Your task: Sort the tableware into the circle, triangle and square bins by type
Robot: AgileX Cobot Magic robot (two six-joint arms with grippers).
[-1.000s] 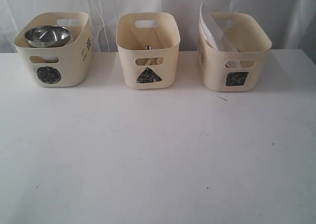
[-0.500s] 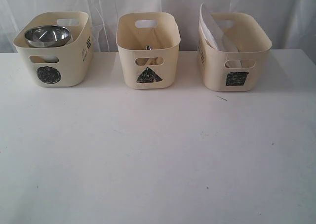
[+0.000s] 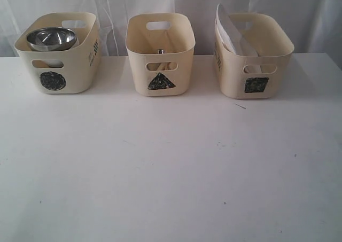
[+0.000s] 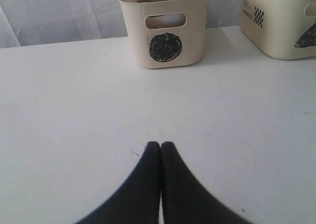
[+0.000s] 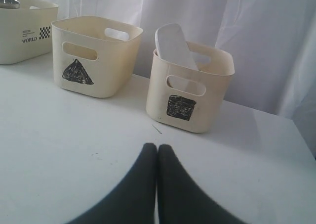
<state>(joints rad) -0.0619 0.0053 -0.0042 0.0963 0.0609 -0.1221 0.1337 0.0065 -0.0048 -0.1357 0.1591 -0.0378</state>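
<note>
Two claws up front, left gripper (image 4: pixel 160 145) and right gripper (image 5: pixel 157 147), both pressed together, nothing in them, over the white table (image 3: pixel 171 172). At the back stand the cream tubs: circle bin (image 3: pixel 53 73) with a shiny steel bowl (image 3: pixel 51 38) on top, triangle bin (image 3: pixel 160 65) in the middle, and square bin (image 3: pixel 256 71) with the white plate (image 3: pixel 227 31) leaning inside.

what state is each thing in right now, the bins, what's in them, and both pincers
circle bin: upright, loaded
steel bowl: open side up, sitting high in the circle bin
triangle bin: upright, a steel tip and light wooden handles show inside
square bin: upright, loaded
white plate: on edge, leaning, sticking above the square bin's rim
left pincer: shut, holding nothing
right pincer: shut, holding nothing
</note>
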